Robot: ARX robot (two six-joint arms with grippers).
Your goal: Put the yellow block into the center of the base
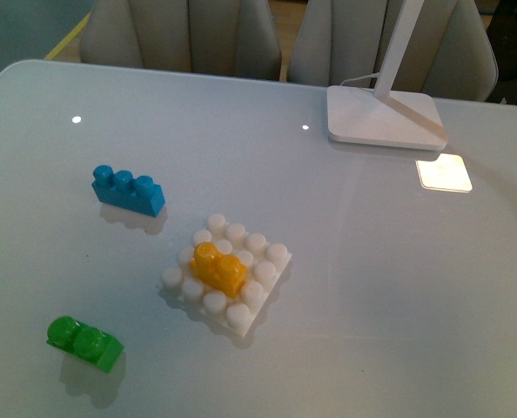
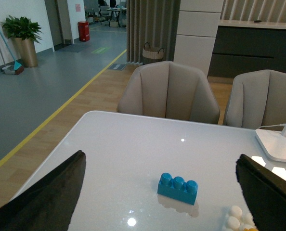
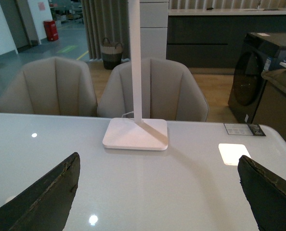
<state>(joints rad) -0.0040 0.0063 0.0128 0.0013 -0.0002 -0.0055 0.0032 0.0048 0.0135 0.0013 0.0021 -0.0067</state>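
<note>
The yellow block (image 1: 219,269) sits on the middle studs of the white base (image 1: 260,297), near the table's centre in the front view. Neither arm shows in the front view. My left gripper (image 2: 160,195) is open and empty above the table; the blue brick (image 2: 178,187) lies between its fingers (image 2: 46,197), and a corner of the base (image 2: 235,219) shows at the frame's edge. My right gripper (image 3: 160,192) is open and empty, facing the lamp foot (image 3: 136,134). The yellow block is out of the right wrist view.
A blue three-stud brick (image 1: 128,189) lies left of the base and a green two-stud brick (image 1: 85,342) at the front left. A white lamp foot (image 1: 383,116) with its arm stands at the back right. Chairs (image 1: 180,35) stand behind the table's far edge.
</note>
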